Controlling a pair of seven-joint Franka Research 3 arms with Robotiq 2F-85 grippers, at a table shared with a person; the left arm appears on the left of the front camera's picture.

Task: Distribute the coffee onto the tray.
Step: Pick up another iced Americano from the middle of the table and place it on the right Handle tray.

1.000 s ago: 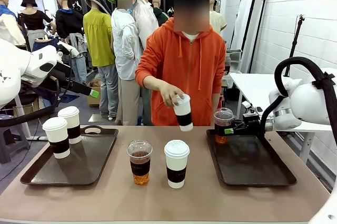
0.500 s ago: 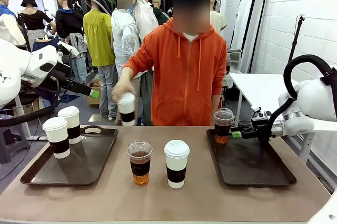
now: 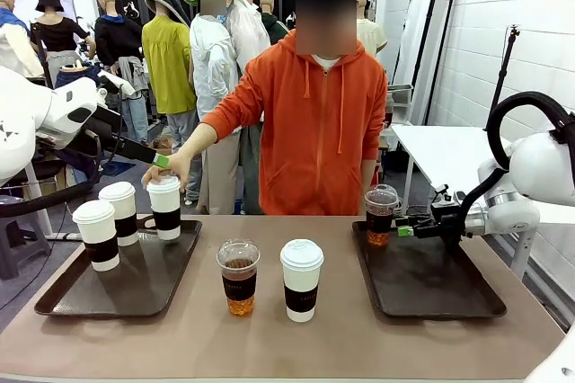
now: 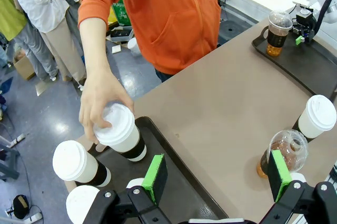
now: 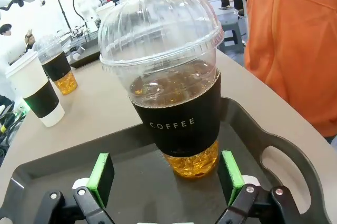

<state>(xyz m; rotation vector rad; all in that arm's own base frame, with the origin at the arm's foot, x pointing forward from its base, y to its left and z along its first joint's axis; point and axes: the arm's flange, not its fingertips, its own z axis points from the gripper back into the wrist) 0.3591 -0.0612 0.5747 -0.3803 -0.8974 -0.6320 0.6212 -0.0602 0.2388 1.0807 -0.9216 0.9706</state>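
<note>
Robotics lab: painted block wall (image 3: pixel 530 14), tripod pole (image 3: pixel 508 64), white workbench (image 3: pixel 440 145) behind.

Arms: left arm (image 3: pixel 36 118) and right arm (image 3: pixel 539 167) are showing white shells, black cable (image 3: pixel 526 98).
Grippers: left gripper (image 4: pixel 216 176) and right gripper (image 5: pixel 166 179) are carrying green pads (image 4: pixel 154 178).
Person: the person (image 3: pixel 310 86) is wearing an orange hoodie (image 3: pixel 323 149).

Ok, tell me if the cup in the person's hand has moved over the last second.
Yes. The white cup went from near the right tray leftward to the left tray, at its far end.
</note>
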